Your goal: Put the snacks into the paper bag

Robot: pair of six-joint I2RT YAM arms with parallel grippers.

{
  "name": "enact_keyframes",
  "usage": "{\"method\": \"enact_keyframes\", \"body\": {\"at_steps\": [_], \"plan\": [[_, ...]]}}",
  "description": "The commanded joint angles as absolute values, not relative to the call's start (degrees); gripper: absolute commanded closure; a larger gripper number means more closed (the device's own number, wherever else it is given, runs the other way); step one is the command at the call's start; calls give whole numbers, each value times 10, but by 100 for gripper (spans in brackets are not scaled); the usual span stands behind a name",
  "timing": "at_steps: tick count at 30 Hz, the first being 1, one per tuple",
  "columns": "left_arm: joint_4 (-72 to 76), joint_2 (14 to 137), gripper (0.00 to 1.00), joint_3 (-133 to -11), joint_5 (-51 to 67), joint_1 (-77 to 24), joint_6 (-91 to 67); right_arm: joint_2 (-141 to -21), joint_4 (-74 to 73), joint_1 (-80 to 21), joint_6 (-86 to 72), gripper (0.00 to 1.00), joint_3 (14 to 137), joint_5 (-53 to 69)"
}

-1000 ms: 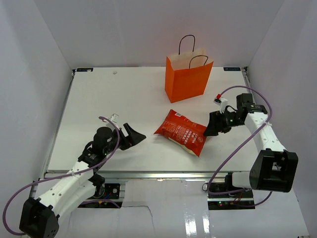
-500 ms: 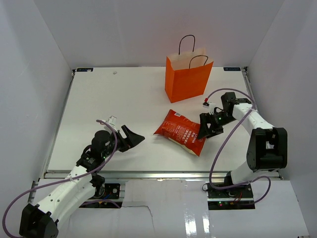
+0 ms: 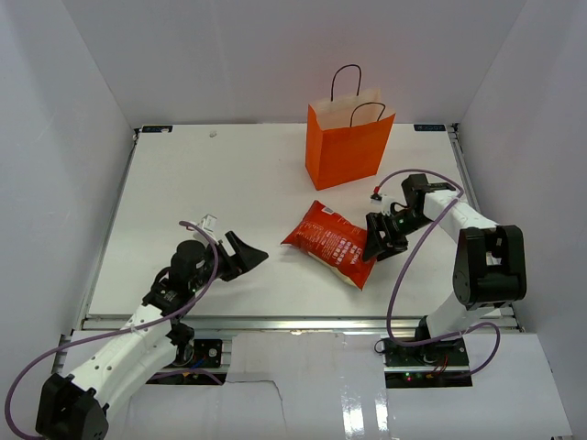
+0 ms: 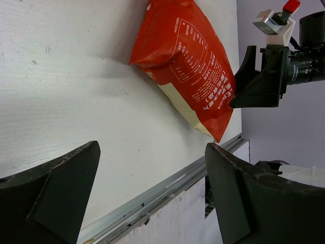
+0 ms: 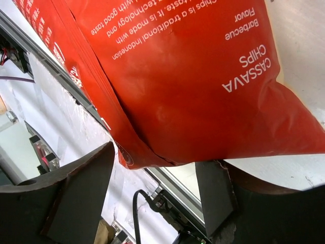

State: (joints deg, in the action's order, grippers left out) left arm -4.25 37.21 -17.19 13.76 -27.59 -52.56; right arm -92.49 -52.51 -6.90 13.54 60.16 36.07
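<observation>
Upright at the far side of the table [image 3: 183, 183], the orange paper bag [image 3: 347, 151]; in front of it, lying flat, the red chip bag [image 3: 328, 240]. Right gripper [image 3: 374, 243] at that bag's right end, jaws partly spread around its corner, no telling whether pinched. Left gripper [image 3: 249, 255] wide open, empty, off to the left.

My left arm [image 3: 138, 325] stretched forward from base, wrist turned right, left gripper [image 3: 248, 254] with fingers [image 4: 61, 188] spread wide. My right arm [image 3: 481, 266] folded, forearm reaching left, right gripper [image 3: 376, 243] low, fingers [image 5: 76, 193] parted
</observation>
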Motion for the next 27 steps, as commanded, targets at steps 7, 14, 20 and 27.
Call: {"method": "enact_keyframes", "body": {"at_steps": [7,14,20,27], "plan": [[-34,373,5,-179,135,-274,-519,-933,-488,-71,99,30,619,352],[-39,366,5,-178,133,-274,-521,-943,-461,-71,90,30,634,323],[-39,365,5,-176,131,-274,-524,-951,-427,-71,83,53,624,308],[-27,378,5,-176,133,-274,-521,-939,-404,-70,112,80,615,315]]}}
